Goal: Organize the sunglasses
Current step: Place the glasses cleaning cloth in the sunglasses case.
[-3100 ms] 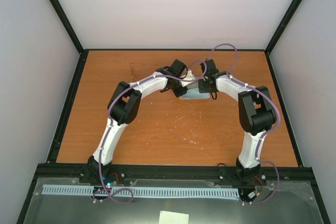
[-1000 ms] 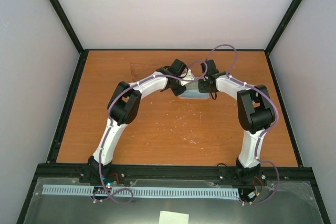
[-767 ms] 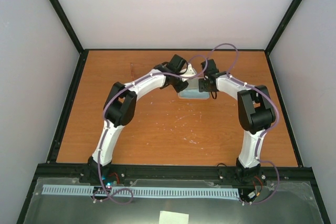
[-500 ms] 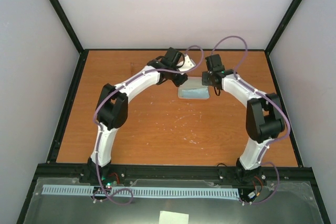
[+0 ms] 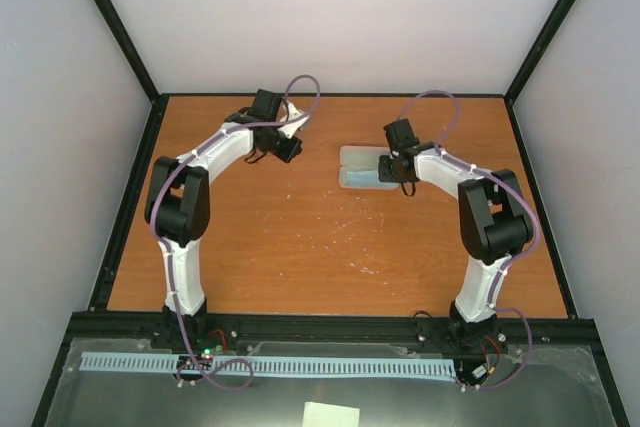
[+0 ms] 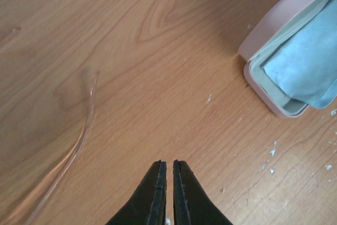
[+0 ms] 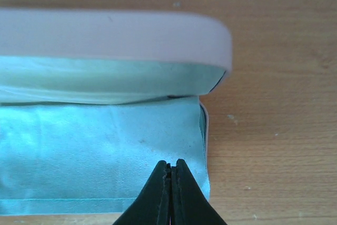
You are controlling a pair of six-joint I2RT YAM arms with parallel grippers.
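Overhead view of two robot arms reaching across an orange-brown wooden surface (image 5: 300,247). The left arm stretches toward the far left of the surface; the right arm reaches to the far middle, over an open pink glasses case (image 5: 360,156).

Left wrist camera: the left end effector (image 6: 168,164) points down at bare wood, its two black fingers drawn together with only a sliver of gap and nothing between them. The sunglasses (image 6: 88,114) lie just to the left of it. Only one thin, clear, curved temple arm can be made out, running diagonally from the middle left of the view down to the bottom-left corner. A faint darker tint beside it may be a lens, but that cannot be told for certain. The open case sits well apart at the upper right, with a blue-grey cloth (image 6: 310,61) lying inside.

Right wrist camera: the right end effector (image 7: 169,166) is closed, its fingertips meeting just above the cloth (image 7: 95,146) in the case tray, near its right end. The pink lid (image 7: 105,30) stands open behind. Nothing shows pinched between the fingers.

The left arm is the nearer one to the sunglasses. Reaching them would likely call for a sideways shift to the left, opened fingers, and a grasp set across that diagonal.
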